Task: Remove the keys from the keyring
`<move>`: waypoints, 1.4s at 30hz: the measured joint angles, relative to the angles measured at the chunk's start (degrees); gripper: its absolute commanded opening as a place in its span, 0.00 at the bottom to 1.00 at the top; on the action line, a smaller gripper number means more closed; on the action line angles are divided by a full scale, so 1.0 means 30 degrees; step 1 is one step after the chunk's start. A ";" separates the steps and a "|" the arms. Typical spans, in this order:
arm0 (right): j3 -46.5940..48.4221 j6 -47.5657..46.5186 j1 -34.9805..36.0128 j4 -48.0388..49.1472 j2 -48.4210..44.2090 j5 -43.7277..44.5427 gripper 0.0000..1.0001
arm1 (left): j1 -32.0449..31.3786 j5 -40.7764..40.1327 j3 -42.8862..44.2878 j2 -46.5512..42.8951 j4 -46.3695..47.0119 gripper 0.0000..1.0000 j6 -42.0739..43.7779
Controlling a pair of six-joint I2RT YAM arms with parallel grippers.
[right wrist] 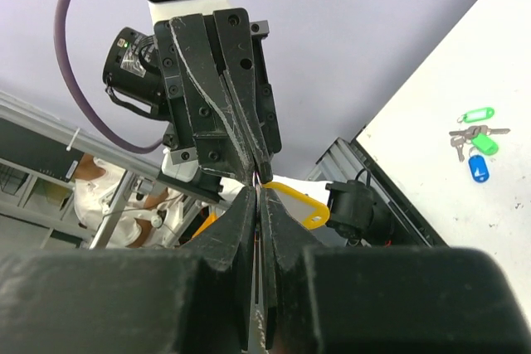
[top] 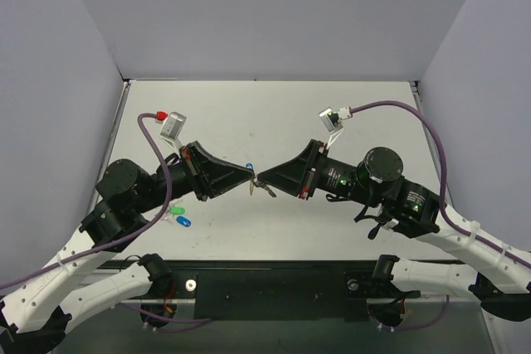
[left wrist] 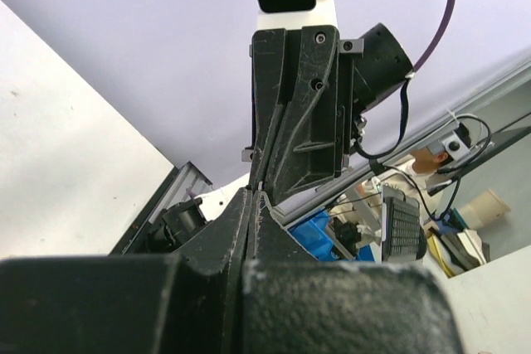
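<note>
Nearest the arm bases, a loose bunch lies on the counter (top: 249,113) beside the left arm: a green tag (top: 177,210), a blue tag (top: 183,221) and small silver keys (the right wrist view shows them more plainly, with a second green tag touching the blue one).

Further in, at mid-counter, we find the two arms pointed at each other, tip to tip. The left pincer (top: 247,180) has its fingers pressed together. The right pincer (top: 265,183) is likewise closed, with only a hairline gap between its fingers (right wrist: 241,221) in its own wrist view. We cannot tell what, if anything, each tip nips, because the contact point is hidden by the fingers themselves.

The keyring (right wrist: 303,206) sits exactly at this meeting point. Its yellow tag projects sideways from the joined tips, clear of the counter. In the top view, the keys (top: 268,192) hang just beneath the right pincer's tip, beside the yellow tag.

Just beyond the left pincer's tip lies a small blue item (top: 250,167), too small to identify.
</note>
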 measured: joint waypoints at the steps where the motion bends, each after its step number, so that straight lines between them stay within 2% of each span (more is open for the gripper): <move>1: 0.0000 0.0007 0.0073 0.0117 0.0044 0.0197 0.00 | 0.0000 -0.0160 -0.0051 0.0000 0.0168 0.00 -0.0102; 8: 0.0000 0.0029 0.0299 0.0583 0.0102 0.0882 0.00 | -0.0073 -0.0743 -0.0087 0.0007 0.0670 0.00 -0.0423; 9: 0.0000 0.0029 0.0328 0.0590 0.0102 0.0925 0.00 | -0.0109 -0.0780 -0.0087 0.0007 0.0678 0.05 -0.0423; 10: 0.0000 0.0022 0.0335 0.0583 0.0102 0.0933 0.00 | -0.0124 -0.0809 -0.0087 0.0007 0.0678 0.24 -0.0415; 13: 0.0000 -0.0007 0.0364 0.0576 0.0095 0.0911 0.00 | -0.0146 -0.0998 0.0007 0.0015 0.0372 0.52 -0.0138; 17: -0.0015 -0.0095 0.0583 0.0240 0.0124 0.0780 0.00 | -0.0262 -0.1195 0.0619 0.0080 -0.1144 0.63 0.0342; 22: -0.0015 -0.0459 0.0583 -0.0160 0.0066 0.0503 0.00 | -0.0284 -0.1916 0.1792 -0.0342 -0.3242 0.65 0.1166; 27: -0.0015 -0.0750 0.0576 -0.0503 -0.0153 0.0168 0.00 | -0.0291 -0.2302 0.2062 -0.1377 -0.3585 0.64 0.1479; 36: -0.0015 -0.0838 0.0583 -0.0022 -0.0379 -0.1035 0.00 | -0.0291 -0.0583 -0.0095 -0.2025 -0.1122 0.60 0.0721; 42: -0.0015 -0.0809 0.0583 0.1122 -0.0379 -0.1836 0.00 | -0.0299 0.0831 -0.0488 -0.1712 0.0415 0.56 0.0131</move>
